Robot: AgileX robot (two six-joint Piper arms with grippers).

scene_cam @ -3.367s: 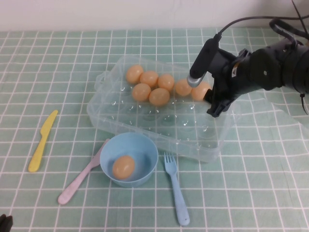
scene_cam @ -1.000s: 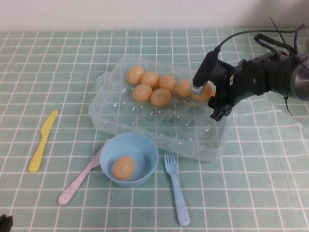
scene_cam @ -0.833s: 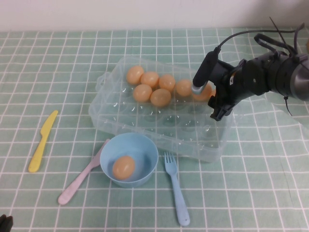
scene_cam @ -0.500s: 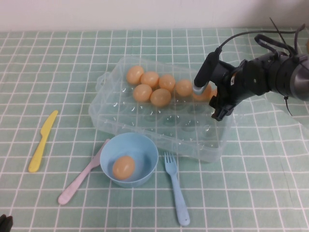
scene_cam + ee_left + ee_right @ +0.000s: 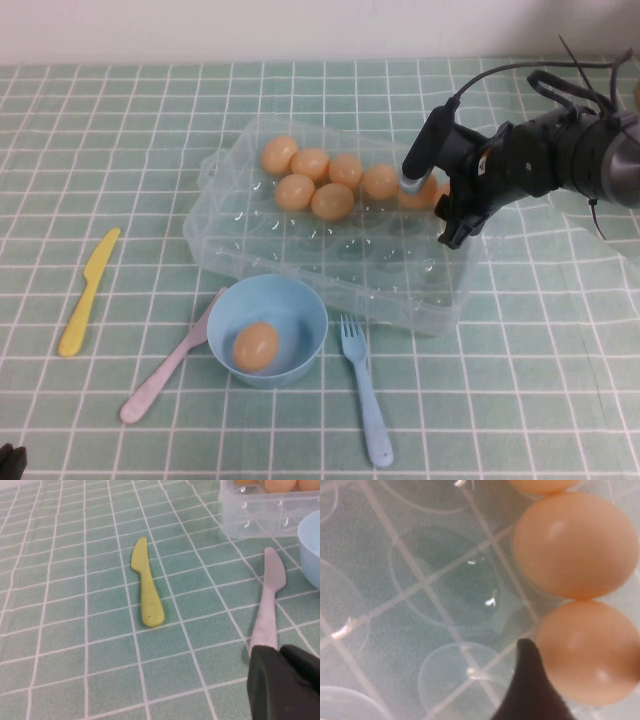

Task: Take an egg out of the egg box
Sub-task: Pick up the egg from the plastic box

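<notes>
The clear egg box (image 5: 330, 285) lies mid-table with several tan eggs in its far cups. My right gripper (image 5: 428, 210) reaches into the box's right end, open, with its fingers on either side of the rightmost egg (image 5: 426, 193). In the right wrist view one dark finger (image 5: 530, 690) lies against that egg (image 5: 590, 652), a neighbouring egg (image 5: 575, 545) sits beside it, and the other finger is out of view. My left gripper (image 5: 280, 652) is shut and empty, low over the tablecloth near the table's front left corner.
A light-blue bowl (image 5: 300, 300) holding one egg (image 5: 256, 345) stands in front of the box. A pink knife (image 5: 165, 370) lies at its left, a blue fork (image 5: 365, 400) at its right, and a yellow knife (image 5: 88, 290) farther left.
My right gripper's fingers have drawn slightly closer together around the rightmost egg. The eggs, the box and the left arm have not moved.
</notes>
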